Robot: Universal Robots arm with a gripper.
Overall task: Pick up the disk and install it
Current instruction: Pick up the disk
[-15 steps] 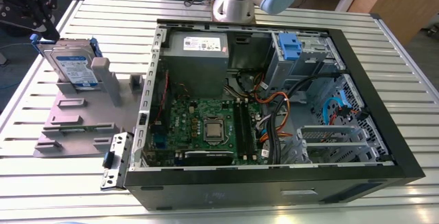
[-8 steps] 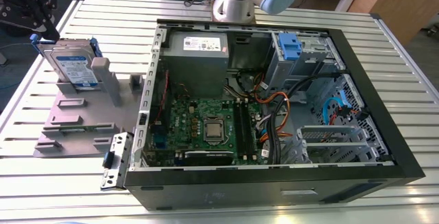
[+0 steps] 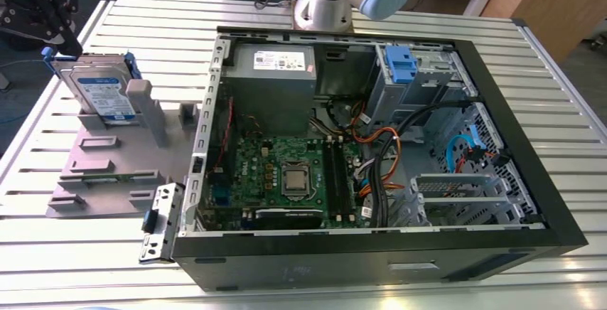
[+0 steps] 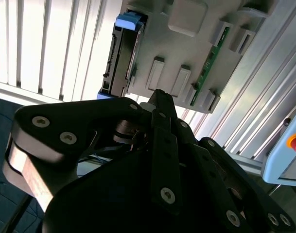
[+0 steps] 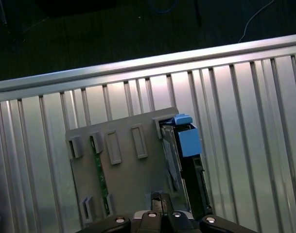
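Ribbed silver metal table [image 3: 95, 253] is carrying everything. Open black computer tower case [image 3: 360, 264] is lying on its side mid-table. In the exterior view, a grey slotted plastic holder [image 3: 104, 161] is sitting at the case's 9 o'clock. The disk [image 3: 102, 89], silver with blue-and-white label and blue rails, is standing upright at the holder's 11 o'clock end, not yet picked. Black gripper [image 4: 160, 97] is hanging above holder and disk, apart from both. Claw apart or together: together.

Slatted metal table [image 3: 76, 253], open computer case [image 3: 332, 262] on it, grey fixture plate [image 3: 104, 162] beside
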